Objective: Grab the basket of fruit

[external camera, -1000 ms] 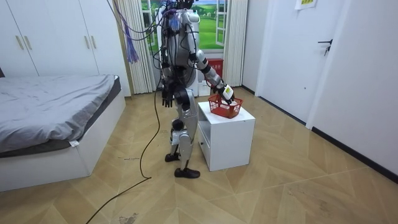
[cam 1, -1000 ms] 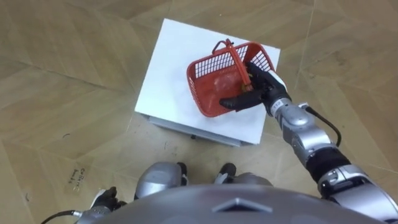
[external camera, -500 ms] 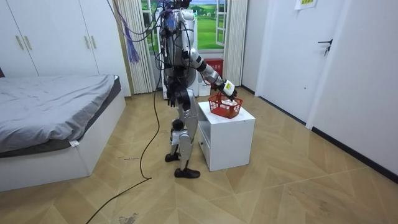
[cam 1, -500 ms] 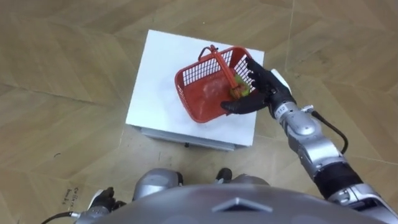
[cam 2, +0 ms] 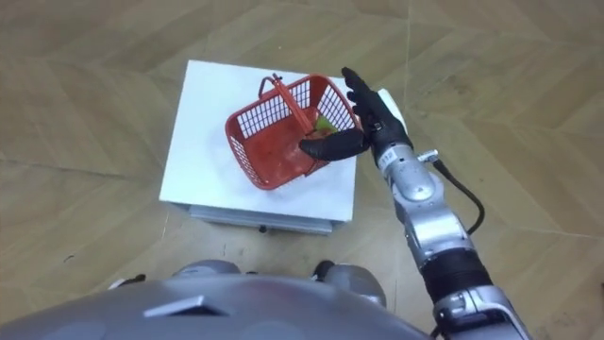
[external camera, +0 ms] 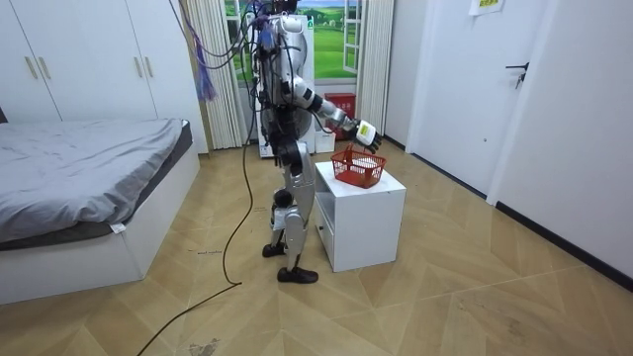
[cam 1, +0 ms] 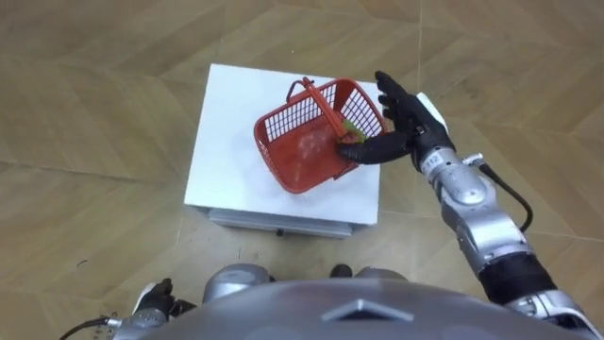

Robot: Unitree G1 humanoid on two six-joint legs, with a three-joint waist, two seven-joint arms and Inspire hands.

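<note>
Fruit basket [cam 1: 283, 123], red mesh with its handle [cam 1: 323, 102] raised, sits on the white desk [cam 1: 231, 137] toward the far right corner, and the robot stands just before that desk. The right robot hand [cam 1: 401, 118] is just beside the basket's right side, spread wide, fingers straight, thumb reaching over the rim. The left robot hand [cam 1: 156, 302] hangs low at the robot's side; it is open. Small green-yellow fruit [cam 1: 349, 127] lies inside, near the thumb.

The right arm is stretched forward, its right hand [cam 1: 404, 113] raised beside the right wall of the basket [cam 1: 283, 127], fingers straight and spread, thumb pointing in over the rim. The left hand [cam 1: 156, 300] hangs well apart from it.
</note>
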